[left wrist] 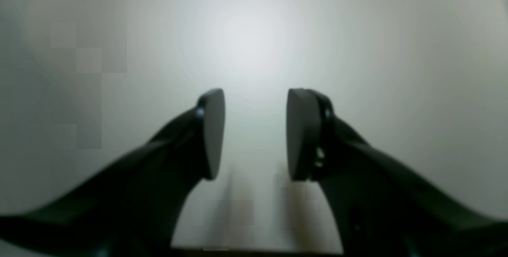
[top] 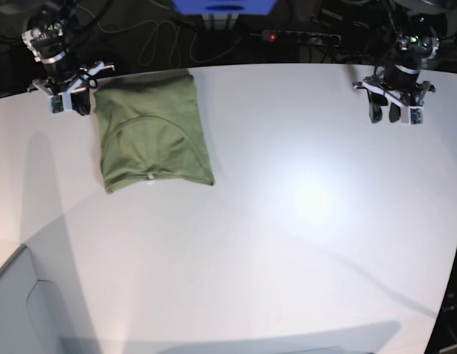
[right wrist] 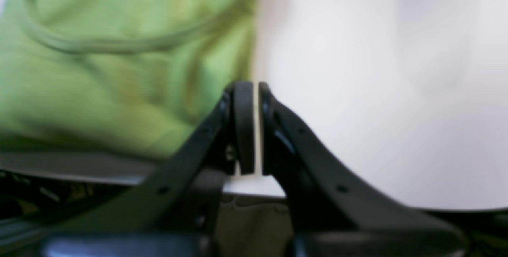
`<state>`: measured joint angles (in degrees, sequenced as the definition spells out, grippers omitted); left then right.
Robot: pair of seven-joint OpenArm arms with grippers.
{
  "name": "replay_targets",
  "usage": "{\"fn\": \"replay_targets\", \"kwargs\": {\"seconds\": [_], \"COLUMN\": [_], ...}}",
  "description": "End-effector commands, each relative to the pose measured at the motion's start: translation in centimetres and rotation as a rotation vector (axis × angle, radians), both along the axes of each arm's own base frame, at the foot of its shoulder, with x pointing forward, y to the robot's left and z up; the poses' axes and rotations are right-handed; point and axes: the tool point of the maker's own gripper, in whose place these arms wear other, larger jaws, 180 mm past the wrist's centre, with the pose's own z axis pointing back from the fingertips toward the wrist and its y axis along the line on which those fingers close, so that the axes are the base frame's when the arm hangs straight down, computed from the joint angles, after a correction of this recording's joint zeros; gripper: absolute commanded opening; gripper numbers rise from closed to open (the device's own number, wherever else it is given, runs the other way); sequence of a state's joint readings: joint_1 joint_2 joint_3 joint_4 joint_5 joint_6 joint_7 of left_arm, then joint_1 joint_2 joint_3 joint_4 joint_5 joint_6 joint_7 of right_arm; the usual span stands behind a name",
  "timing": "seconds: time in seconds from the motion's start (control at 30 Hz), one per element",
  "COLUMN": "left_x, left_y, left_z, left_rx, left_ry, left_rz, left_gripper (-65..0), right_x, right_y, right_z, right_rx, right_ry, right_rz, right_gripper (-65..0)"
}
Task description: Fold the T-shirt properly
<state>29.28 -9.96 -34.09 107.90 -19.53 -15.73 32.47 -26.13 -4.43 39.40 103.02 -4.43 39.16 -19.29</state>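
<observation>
Bare white table [top: 287,243] nearest; at ten o'clock, the soft, limp folded T-shirt [top: 150,133], best pinched at corners; right jaws clenched empty, left released.

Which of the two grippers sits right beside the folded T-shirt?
The right gripper, shut at the T-shirt's far corner, holding nothing. The left gripper hangs open across the table, away from any cloth.

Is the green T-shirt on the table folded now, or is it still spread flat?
Folded: the plain olive-green T-shirt lies as a compact rectangle on the white table, no sleeves sticking out.
</observation>
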Motion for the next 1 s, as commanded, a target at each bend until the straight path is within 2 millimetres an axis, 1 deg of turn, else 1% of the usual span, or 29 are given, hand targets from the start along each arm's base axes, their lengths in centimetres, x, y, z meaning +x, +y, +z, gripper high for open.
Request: {"fn": "replay_targets", "kwargs": {"seconds": [0.0, 0.2, 0.27, 0.33, 0.4, 0.47, 0.53, 0.73, 0.83, 0.9, 0.97], "left_x": [-0.1, -2.7, -3.7, -4.1, -4.9, -5.4, -5.7, -6.6, -7.0, -7.9, -8.9], "left_y": [0.4, 0.0, -0.4, -0.7, -0.9, -1.2, -1.4, -2.1, -2.3, -2.4, -2.7], "left_z": [0.8, -0.9, -1.5, -1.8, -2.2, -2.5, -2.7, -3.2, -3.5, -3.7, -3.9], "left_rx": [0.011, -0.018, -0.036, -0.05, -0.059, -0.069, -0.078, -0.1, -0.11, -0.114, -0.113], "left_ry": [-0.026, 0.042, 0.061, 0.066, 0.085, 0.096, 0.101, 0.12, 0.126, 0.147, 0.172], "left_rz": [0.006, 0.037, 0.051, 0.067, 0.077, 0.081, 0.091, 0.104, 0.121, 0.124, 0.12], "left_gripper": [-40.3, -40.3, -40.3, -40.4, -40.4, -40.4, -40.4, -40.4, -40.4, -40.4, -40.5], "right_x": [0.5, -0.4, -0.7, -0.9, -1.6, -1.5, -2.0, -3.1, -3.3, -3.5, -4.3], "right_y": [0.2, -0.2, -0.2, -0.2, -0.1, 0.6, 0.9, 1.0, 0.5, -0.7, -2.1], "right_z": [0.6, -1.3, -1.7, -1.9, -2.2, -2.2, -2.4, -2.8, -2.7, -2.2, -1.7], "right_rx": [0.011, 0.035, 0.042, 0.044, 0.047, 0.056, 0.06, 0.061, 0.055, 0.029, -0.004], "right_ry": [-0.034, 0.017, 0.029, 0.039, 0.055, 0.053, 0.068, 0.092, 0.093, 0.088, 0.094], "right_rz": [0.027, 0.018, 0.015, 0.013, 0.015, 0.035, 0.045, 0.046, 0.034, 0.006, -0.028], "right_gripper": [-64.8, -64.8, -64.8, -64.8, -64.8, -64.8, -64.8, -64.8, -64.9, -64.9, -64.9]}}
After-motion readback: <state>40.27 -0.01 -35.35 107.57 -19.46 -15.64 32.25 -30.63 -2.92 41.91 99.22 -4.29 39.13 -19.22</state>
